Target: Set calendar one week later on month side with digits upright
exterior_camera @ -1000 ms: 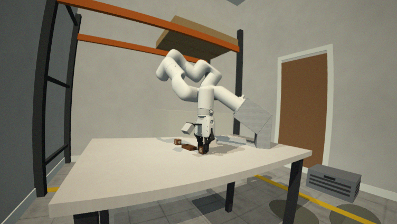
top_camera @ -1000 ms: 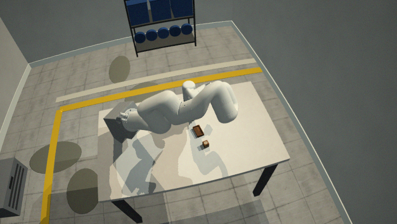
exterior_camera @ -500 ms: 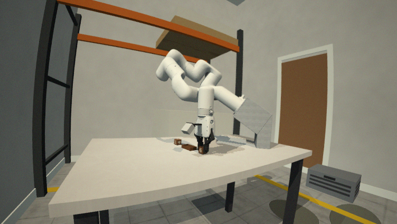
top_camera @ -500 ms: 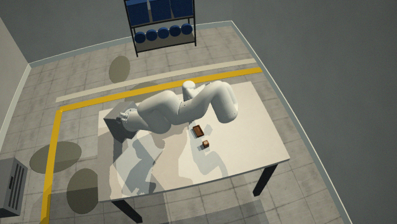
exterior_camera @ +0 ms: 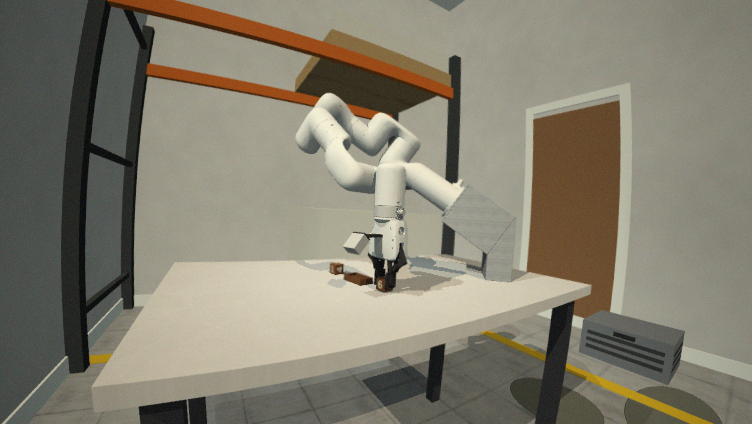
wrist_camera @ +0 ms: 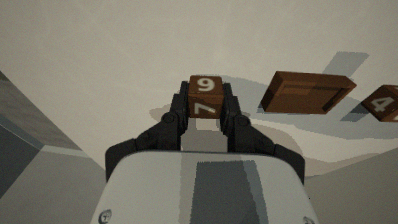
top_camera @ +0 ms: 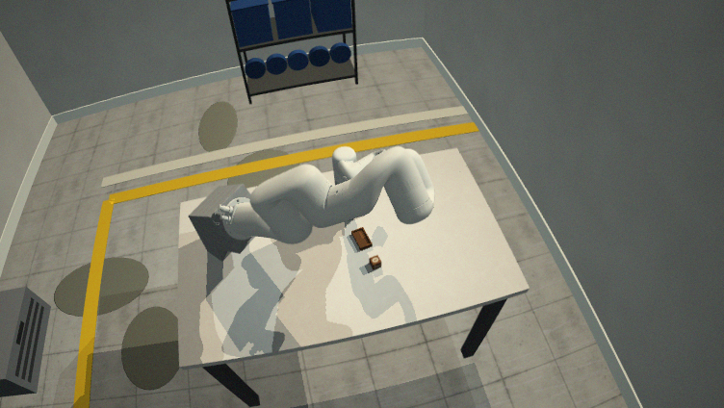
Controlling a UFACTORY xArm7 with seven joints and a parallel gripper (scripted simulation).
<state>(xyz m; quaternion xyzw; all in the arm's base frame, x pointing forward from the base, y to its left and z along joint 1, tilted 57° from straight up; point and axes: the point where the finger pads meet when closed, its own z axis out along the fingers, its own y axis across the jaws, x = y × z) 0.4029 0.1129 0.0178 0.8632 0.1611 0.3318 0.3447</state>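
Fingers (exterior_camera: 384,277) clamp cube (exterior_camera: 381,284) (low over table (exterior_camera: 252,321)).

A workshop – yellow floor line (top_camera: 283,161), steel storage racks (top_camera: 291,42)

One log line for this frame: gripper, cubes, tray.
gripper: shut on cube | other cube: on table | tray: holds no cube

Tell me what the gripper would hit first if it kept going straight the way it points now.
The gripper points straight down, shut on a number cube. Below it lies the table, so the cube would likely press onto the table first. The tray sits off to one side, outside that line. The remaining gap is hard to judge.
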